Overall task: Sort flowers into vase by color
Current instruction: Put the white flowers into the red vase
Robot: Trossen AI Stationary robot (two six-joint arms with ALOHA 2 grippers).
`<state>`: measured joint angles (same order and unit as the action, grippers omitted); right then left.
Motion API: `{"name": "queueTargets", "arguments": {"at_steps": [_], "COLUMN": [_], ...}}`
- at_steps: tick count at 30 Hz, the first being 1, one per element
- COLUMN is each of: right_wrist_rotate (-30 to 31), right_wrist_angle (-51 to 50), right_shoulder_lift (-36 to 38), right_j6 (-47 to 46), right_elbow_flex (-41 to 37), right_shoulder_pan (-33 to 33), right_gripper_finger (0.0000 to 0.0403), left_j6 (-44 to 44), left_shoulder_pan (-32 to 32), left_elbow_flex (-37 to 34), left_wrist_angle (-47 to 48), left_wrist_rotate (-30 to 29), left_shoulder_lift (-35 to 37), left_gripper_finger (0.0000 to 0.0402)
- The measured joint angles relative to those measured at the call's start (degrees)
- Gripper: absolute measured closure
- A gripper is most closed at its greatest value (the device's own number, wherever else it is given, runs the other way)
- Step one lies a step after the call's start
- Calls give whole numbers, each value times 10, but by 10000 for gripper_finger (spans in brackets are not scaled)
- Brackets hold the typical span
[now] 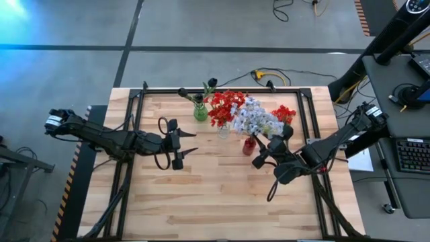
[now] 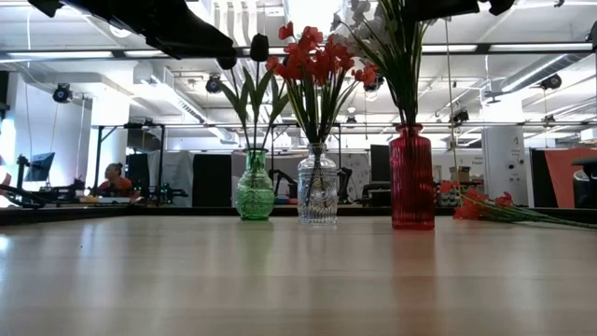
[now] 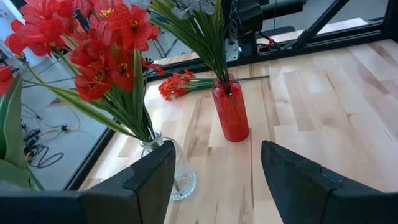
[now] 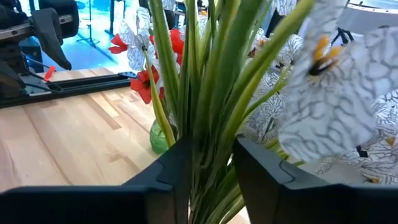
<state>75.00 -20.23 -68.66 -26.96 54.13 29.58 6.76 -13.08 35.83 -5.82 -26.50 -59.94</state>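
**Desk:** Wooden worktable (image 1: 201, 195) in an open office hall — what am I looking at?

**Operator:** I am watching three vases standing in a row near the far edge: a green vase (image 2: 255, 191) carrying a dark bud (image 2: 259, 47), a clear glass vase (image 2: 317, 187) filled with red blossoms (image 2: 312, 58), and a red vase (image 2: 411, 177) taking the pale blue-white sprays (image 1: 255, 119).

**Desk:** And the arms?

**Operator:** My right gripper (image 4: 210, 163) is hovering over the red vase, its fingers (image 4: 177, 165) standing narrowly apart with green stems (image 4: 208, 81) of the pale sprays running between them. My left gripper (image 3: 214, 177) is waiting with its fingers apart and holding nothing, facing the clear vase.

**Desk:** Anything unsorted?

**Operator:** One red spray (image 2: 490, 207) is lying flat on the table beside the red vase, near the right edge.
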Motion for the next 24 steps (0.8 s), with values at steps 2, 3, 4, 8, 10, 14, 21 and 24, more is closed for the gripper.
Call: {"name": "queueTargets", "arguments": {"at_steps": [2, 3, 4, 8, 10, 14, 21, 24], "right_wrist_rotate": [0, 0, 0, -4, -8, -16, -19, -29], "right_wrist_angle": [0, 0, 0, 0, 0, 0, 0, -3], "right_shoulder_lift": [0, 0, 0, 0, 0, 0, 0, 0], "right_j6": [1, 3, 5, 6, 6, 0, -5, -15], "right_elbow_flex": [0, 0, 0, 0, 0, 0, 0, 0], "right_shoulder_pan": [0, 0, 0, 0, 0, 0, 0, 0], "right_gripper_finger": [315, 322, 329, 348, 355, 360, 360, 360], "left_j6": [0, 0, 0, 0, 0, 0, 0, 0], "left_shoulder_pan": [0, 0, 0, 0, 0, 0, 0, 0], "left_elbow_flex": [0, 0, 0, 0, 0, 0, 0, 0], "left_wrist_angle": [0, 1, 1, 2, 5, 4, 4, 4], "left_wrist_rotate": [0, 0, 0, 0, 0, 0, 0, 0], "left_shoulder_lift": [0, 0, 0, 0, 0, 0, 0, 0], "left_gripper_finger": [182, 182, 182, 182, 182, 182, 182, 182]}}
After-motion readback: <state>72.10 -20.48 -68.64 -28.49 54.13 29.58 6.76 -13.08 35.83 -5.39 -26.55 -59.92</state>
